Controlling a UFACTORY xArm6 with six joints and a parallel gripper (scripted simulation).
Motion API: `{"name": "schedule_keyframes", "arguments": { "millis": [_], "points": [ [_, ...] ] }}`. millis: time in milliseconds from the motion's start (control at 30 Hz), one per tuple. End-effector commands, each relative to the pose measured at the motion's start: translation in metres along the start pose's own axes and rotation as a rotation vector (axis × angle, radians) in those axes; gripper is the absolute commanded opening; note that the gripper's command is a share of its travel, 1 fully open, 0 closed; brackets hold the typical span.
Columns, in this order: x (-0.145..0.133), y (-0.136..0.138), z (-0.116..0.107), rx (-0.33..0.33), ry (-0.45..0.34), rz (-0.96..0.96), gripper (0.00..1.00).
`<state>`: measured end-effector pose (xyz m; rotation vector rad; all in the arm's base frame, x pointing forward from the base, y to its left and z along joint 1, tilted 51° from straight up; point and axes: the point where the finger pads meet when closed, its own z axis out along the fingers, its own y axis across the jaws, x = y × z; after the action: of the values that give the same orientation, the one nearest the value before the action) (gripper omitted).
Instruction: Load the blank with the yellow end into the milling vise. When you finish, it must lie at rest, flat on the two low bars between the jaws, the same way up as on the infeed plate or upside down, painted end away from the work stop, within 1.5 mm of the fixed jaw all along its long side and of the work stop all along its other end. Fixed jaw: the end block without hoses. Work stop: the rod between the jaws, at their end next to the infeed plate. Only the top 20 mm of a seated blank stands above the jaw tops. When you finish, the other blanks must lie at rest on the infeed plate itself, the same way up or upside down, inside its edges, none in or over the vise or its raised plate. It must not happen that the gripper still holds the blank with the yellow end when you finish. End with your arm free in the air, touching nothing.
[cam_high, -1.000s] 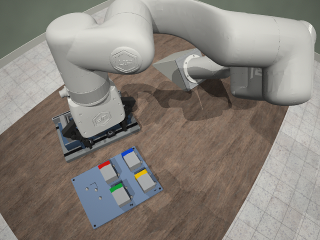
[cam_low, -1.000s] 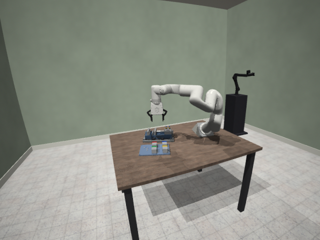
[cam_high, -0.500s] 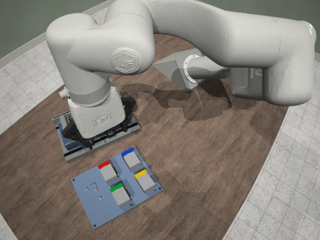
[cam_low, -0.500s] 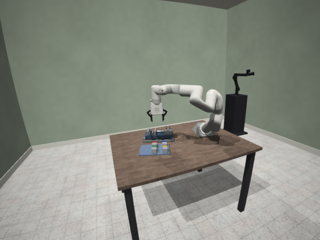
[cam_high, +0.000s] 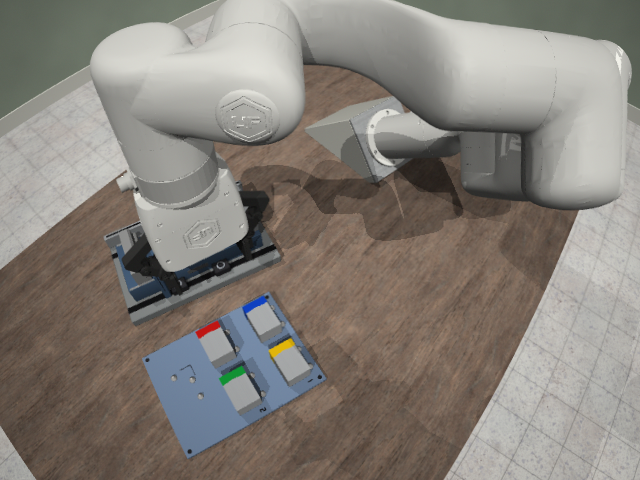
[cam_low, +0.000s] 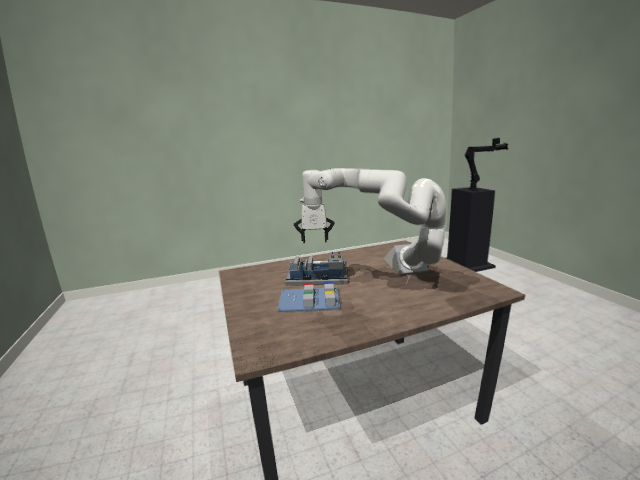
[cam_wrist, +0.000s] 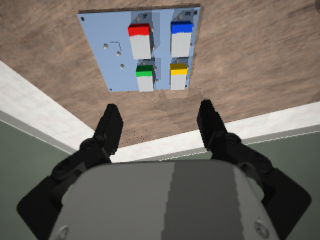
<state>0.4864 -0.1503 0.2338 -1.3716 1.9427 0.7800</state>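
Observation:
The blank with the yellow end lies flat on the blue infeed plate, at its corner far from the three bare pins. The milling vise stands behind the plate; in the top view my gripper hides most of it. My gripper is open and empty. It hangs well above the vise, fingers pointing down. The wrist view looks past the fingers at the plate and the table's edge.
Three other blanks lie on the plate: red-ended, blue-ended and green-ended. The arm's base is at the back of the table. A black pedestal stands beside the table.

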Motion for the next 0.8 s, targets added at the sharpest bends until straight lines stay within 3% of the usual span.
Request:
{"name": "schedule_keyframes", "arguments": {
  "millis": [0,767],
  "points": [
    [0.0002,-0.0005,-0.0015,0.003,0.001,-0.001,1.0],
    [0.0035,-0.0002,-0.0017,0.003,0.001,-0.001,1.0]
  ]
}}
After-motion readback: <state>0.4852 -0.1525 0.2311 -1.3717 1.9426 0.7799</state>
